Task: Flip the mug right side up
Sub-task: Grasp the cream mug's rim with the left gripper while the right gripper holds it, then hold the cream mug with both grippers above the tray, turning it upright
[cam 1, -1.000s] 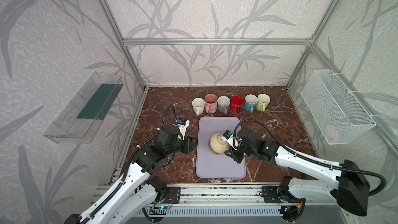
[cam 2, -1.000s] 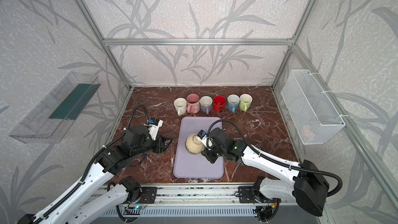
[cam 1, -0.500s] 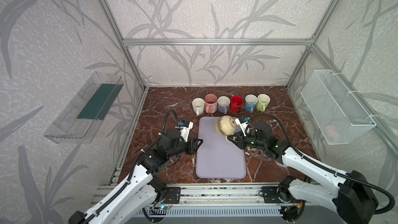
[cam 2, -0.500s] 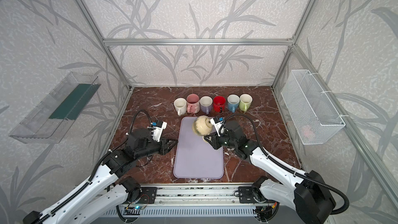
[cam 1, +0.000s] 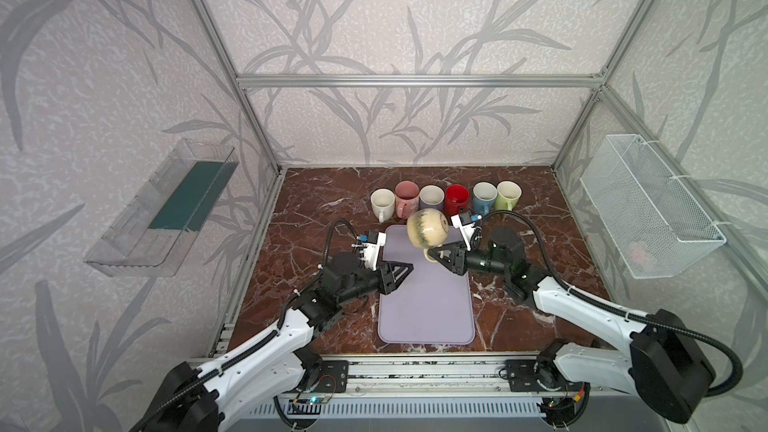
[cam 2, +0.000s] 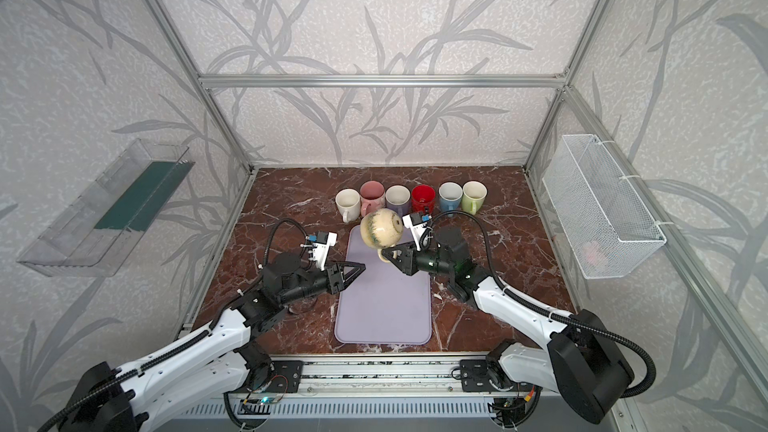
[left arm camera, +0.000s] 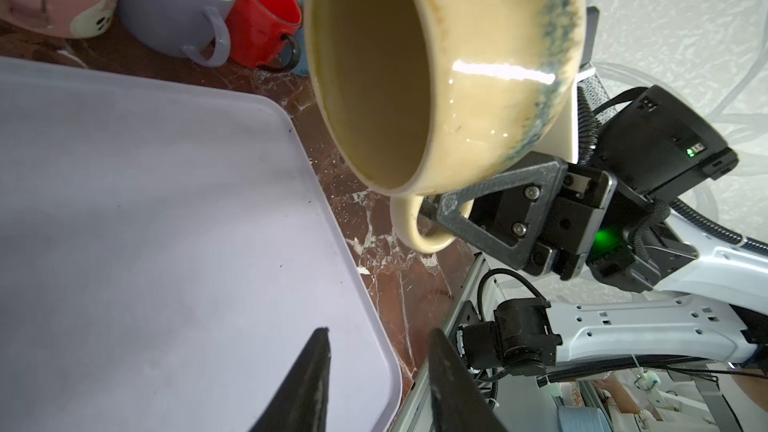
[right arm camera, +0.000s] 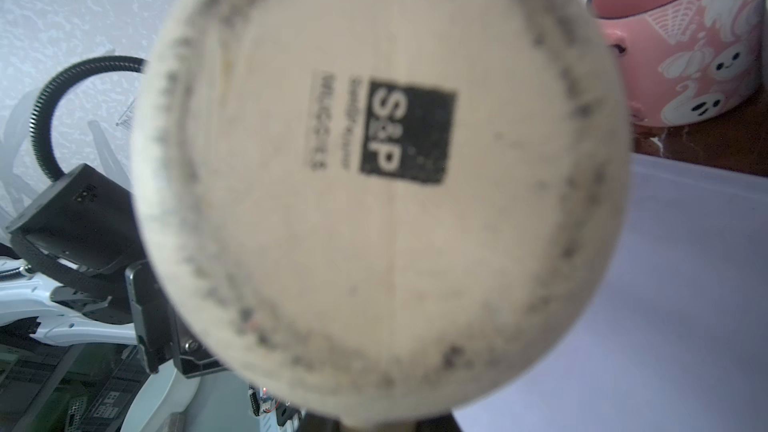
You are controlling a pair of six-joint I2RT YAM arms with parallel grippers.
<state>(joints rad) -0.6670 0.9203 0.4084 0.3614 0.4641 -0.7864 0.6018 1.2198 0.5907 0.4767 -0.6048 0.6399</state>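
The mug (cam 1: 427, 227) (cam 2: 381, 227), cream with blue-green speckles, hangs in the air over the far end of the lavender mat (cam 1: 426, 305). It lies on its side with its handle (left arm camera: 409, 226) pointing down. My right gripper (cam 1: 438, 253) (cam 2: 391, 253) is shut on that handle. The left wrist view looks into the mug's mouth (left arm camera: 374, 68). In the right wrist view its stamped base (right arm camera: 382, 184) fills the frame and hides the jaws. My left gripper (cam 1: 409, 270) (left arm camera: 378, 338) hovers open and holds nothing, over the mat's left edge, below and left of the mug.
Several upright mugs stand in a row at the back, from white (cam 1: 382, 202) to green (cam 1: 508, 195), just behind the held mug. A wire basket (cam 1: 648, 205) hangs on the right wall. A clear bin (cam 1: 166, 205) hangs on the left wall.
My right gripper has lifted the mug off the middle of the mat, carried it toward the far end and turned it onto its side. My left gripper has moved in toward the mat.
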